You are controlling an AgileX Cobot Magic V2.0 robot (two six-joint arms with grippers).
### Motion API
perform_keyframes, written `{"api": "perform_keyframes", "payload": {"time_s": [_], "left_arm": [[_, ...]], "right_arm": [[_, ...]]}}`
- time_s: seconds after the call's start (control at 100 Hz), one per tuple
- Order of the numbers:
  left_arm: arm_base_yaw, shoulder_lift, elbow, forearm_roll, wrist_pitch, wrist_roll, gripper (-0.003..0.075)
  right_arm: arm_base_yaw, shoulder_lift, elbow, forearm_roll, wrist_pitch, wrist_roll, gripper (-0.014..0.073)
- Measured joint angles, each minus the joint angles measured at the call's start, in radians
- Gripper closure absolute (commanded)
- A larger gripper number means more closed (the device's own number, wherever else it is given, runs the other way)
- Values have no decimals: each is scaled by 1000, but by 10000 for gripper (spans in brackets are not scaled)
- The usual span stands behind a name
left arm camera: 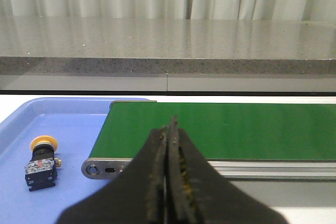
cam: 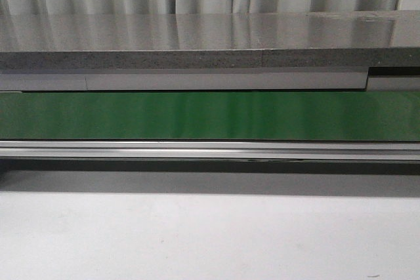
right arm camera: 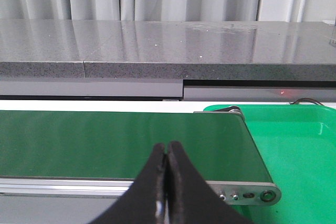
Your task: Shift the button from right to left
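- Lying on its side, the button (left arm camera: 42, 162) sits in a blue tray (left arm camera: 79, 129), ahead of and to one side of the left end effector (left arm camera: 169, 145), well apart from it.
- Both end effectors are pressed fully closed and hold nothing; the right end effector (right arm camera: 167, 153) points over a green belt (right arm camera: 121, 142) toward a green bin (right arm camera: 294, 145).
- I judge the button light, rigid and hard: 1 round, smooth yellow cap on a boxy black body.
- The flat sides of the body look the safest grip; the domed cap would likely slip.
- The belt is matte with a metal rail (cam: 210, 149); the speckled stone bench (cam: 210, 37) behind is glossy.
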Motion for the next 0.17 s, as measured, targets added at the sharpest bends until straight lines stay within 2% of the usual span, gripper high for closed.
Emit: {"api": "perform_keyframes", "payload": {"time_s": [0.17], "left_arm": [[0,0,0,0,0,0,740]], "right_arm": [[0,0,0,0,0,0,660]]}}
